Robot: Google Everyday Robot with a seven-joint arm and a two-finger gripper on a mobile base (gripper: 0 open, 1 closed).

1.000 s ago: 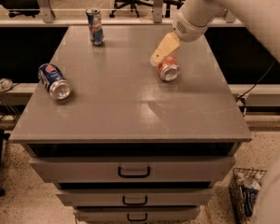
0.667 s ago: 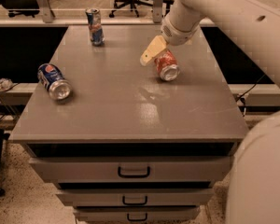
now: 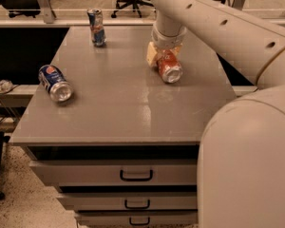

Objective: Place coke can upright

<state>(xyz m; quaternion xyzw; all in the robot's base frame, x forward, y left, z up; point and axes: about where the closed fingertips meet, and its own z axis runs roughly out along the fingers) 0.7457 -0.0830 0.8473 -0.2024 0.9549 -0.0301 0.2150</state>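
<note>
While the coke can lies on its side toward the right rear of the desk, silver end facing the camera, the hand is down at the can's far end, and it is still partly open and closing, not yet clamped on the can. This looks like the grasping step, the can not yet raised. The next move calls for a firm hold, then tipping the can onto its base and letting go gently.
</note>
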